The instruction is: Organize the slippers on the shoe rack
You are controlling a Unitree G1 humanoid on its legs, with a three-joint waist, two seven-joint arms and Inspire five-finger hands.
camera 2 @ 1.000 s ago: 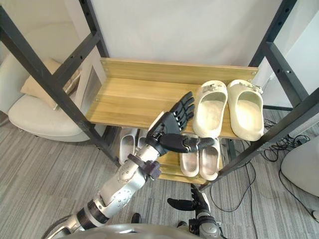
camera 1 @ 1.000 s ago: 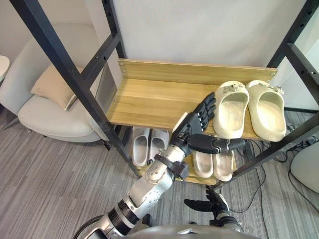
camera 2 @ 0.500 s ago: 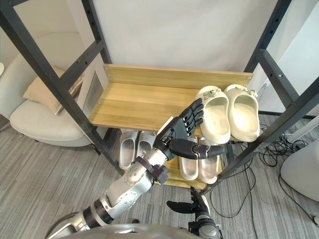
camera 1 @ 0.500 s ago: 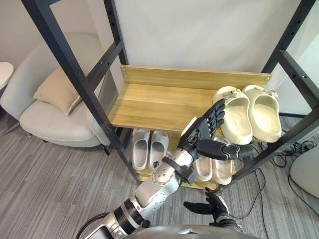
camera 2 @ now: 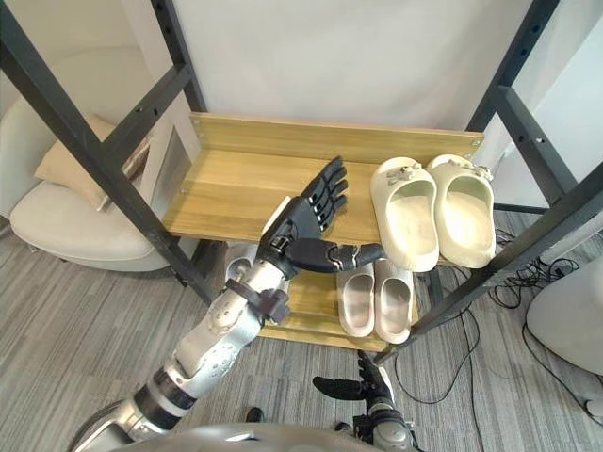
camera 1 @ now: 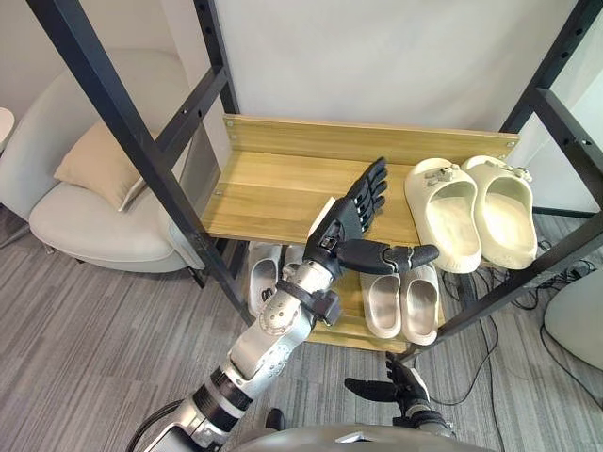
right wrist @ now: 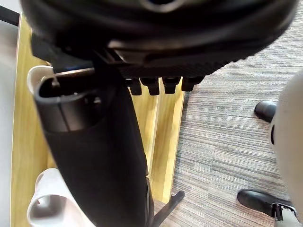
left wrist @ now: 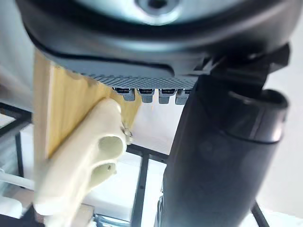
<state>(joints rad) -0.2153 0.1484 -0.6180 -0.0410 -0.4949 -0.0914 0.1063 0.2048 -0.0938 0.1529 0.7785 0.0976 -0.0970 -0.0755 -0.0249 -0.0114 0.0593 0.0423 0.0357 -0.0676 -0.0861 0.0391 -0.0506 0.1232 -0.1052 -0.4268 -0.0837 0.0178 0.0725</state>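
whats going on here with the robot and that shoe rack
The robot's left hand hovers open over the wooden upper shelf, holding nothing, beside a pair of cream slippers set side by side at the shelf's right end. More pale slippers sit on the lower shelf. The right hand hangs low and open in front of the rack.

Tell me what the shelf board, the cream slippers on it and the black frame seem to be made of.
Board: light wood or wood-look laminate, matte; straight grain lines show. Slippers: probably moulded foam or rubber, matte; thick rounded one-piece walls. Frame: likely painted metal; square black bars with bolt holes.
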